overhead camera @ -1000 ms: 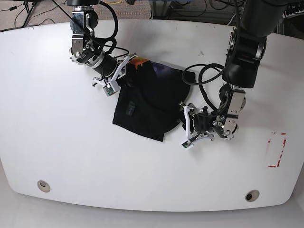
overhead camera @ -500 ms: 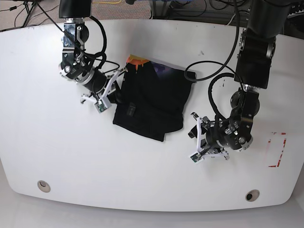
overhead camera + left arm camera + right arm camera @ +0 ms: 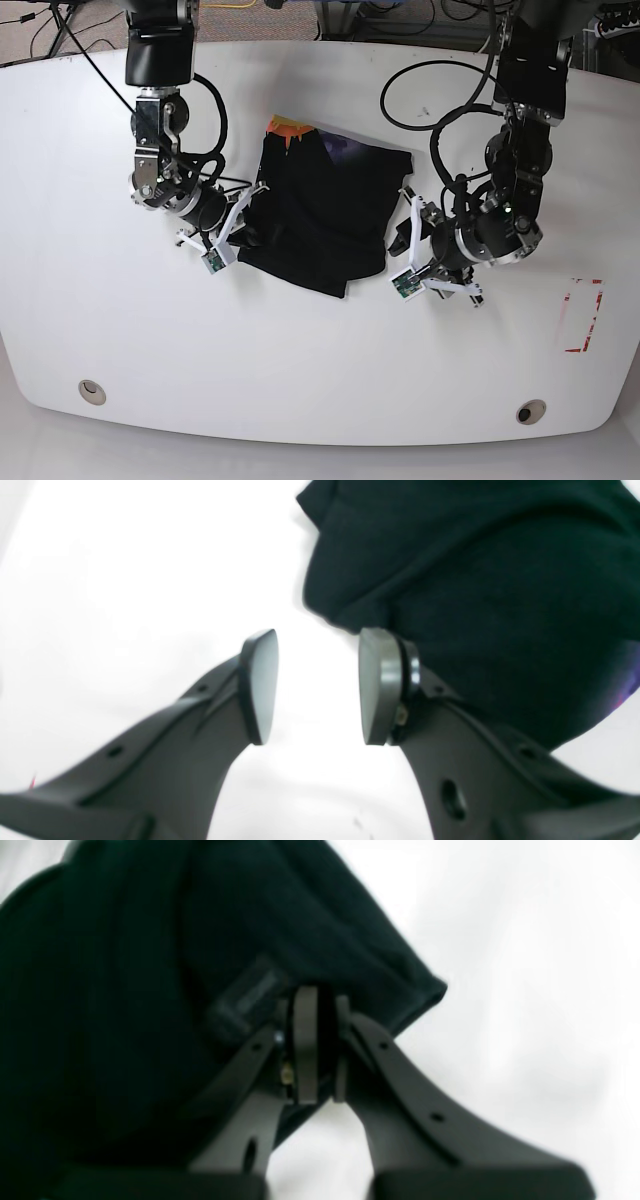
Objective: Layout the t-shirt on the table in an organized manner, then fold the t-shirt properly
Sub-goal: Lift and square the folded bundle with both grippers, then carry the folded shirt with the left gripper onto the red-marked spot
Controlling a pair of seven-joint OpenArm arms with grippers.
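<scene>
The black t-shirt (image 3: pixel 320 205) lies bunched and partly folded in the middle of the white table (image 3: pixel 320 370), with an orange print patch (image 3: pixel 287 127) at its far edge. My right gripper (image 3: pixel 235 238) is at the shirt's lower left edge; the right wrist view shows it (image 3: pixel 315 1040) shut and empty above the black cloth (image 3: pixel 150 965). My left gripper (image 3: pixel 405 262) is just off the shirt's right edge. In the left wrist view it (image 3: pixel 317 680) is open and empty over bare table, with the shirt (image 3: pixel 475 580) behind its right finger.
A red tape rectangle (image 3: pixel 583 315) is at the table's right. Two round grommet holes (image 3: pixel 92 391) (image 3: pixel 531 412) sit near the front edge. Black cables (image 3: pixel 440 120) loop off the left arm above the shirt's right side.
My right gripper has slid from the shirt's top left corner down to its lower left edge. My left arm rose beside the shirt's right edge.
</scene>
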